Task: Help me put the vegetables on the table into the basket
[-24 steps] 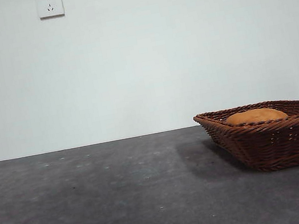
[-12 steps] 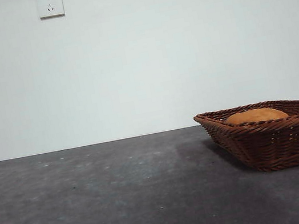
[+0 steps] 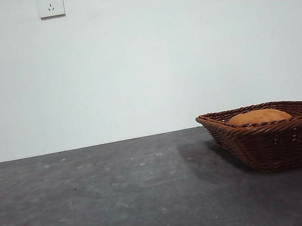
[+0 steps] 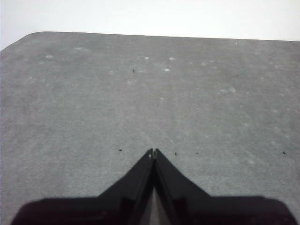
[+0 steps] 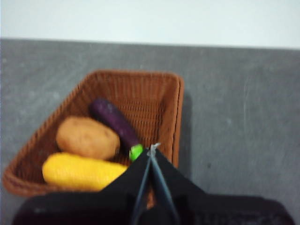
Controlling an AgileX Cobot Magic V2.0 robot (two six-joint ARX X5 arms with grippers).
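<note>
— Inside the basket (image 5: 159, 93), what do you have?

— All three vegetables. From my right wrist I look down on the corn cob (image 5: 79, 171), yellow and lying along one woven wall, the potato (image 5: 87, 137) just beside it, and the eggplant (image 5: 115, 123) on the potato's other side, its green stem end close to my jaw tips. The picture is a little blurred, so I cannot tell whether they press against one another.

— And your right gripper (image 5: 153, 150)?

— Above the basket's rim, jaws pressed together, nothing between them.

— The left one?

— My left gripper (image 4: 153, 152) hangs over bare table (image 4: 93, 103), jaws closed tip to tip, also holding nothing.

— What does the low front camera give?

— The basket (image 3: 285, 142) sits at the right edge on the grey table (image 3: 97, 204). Only the potato's (image 3: 258, 117) top shows above the braided rim; neither arm appears there. Two wall sockets (image 3: 50, 3) hang on the white wall behind.
</note>
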